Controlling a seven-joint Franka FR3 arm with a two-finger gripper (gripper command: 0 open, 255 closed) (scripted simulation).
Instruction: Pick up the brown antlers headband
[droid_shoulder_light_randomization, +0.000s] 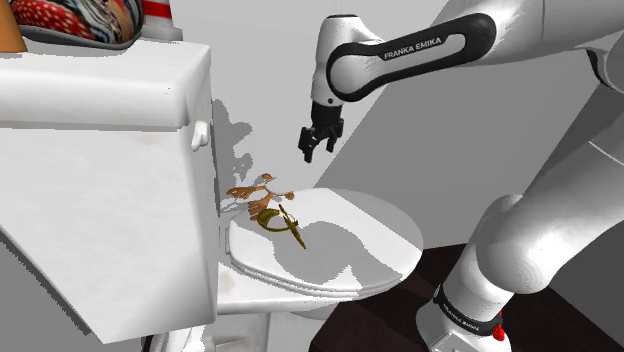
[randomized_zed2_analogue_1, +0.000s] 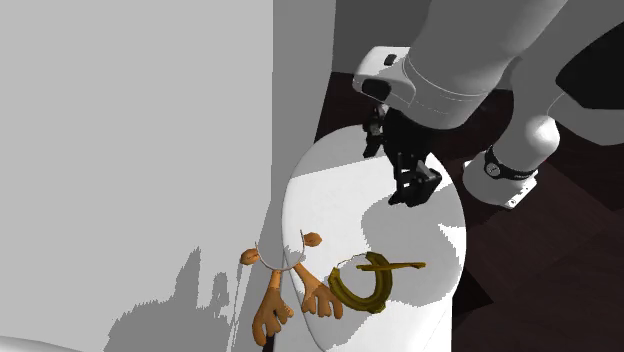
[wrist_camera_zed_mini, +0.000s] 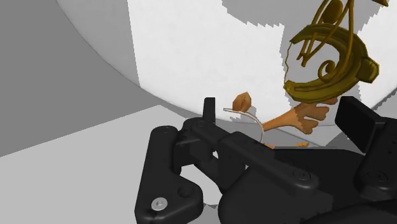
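Black fingers (wrist_camera_zed_mini: 356, 124) stand well apart in the wrist view, clasping nothing; past them the brown antlers headband (wrist_camera_zed_mini: 294, 119) lies on the white toilet lid (wrist_camera_zed_mini: 203, 51), just beside a gold scrolled ornament (wrist_camera_zed_mini: 331, 60). Only the shoulder view shows the tank (droid_shoulder_light_randomization: 100, 150) just left of the headband; there the gripper (droid_shoulder_light_randomization: 320, 148) hovers above the lid, apart from both things.
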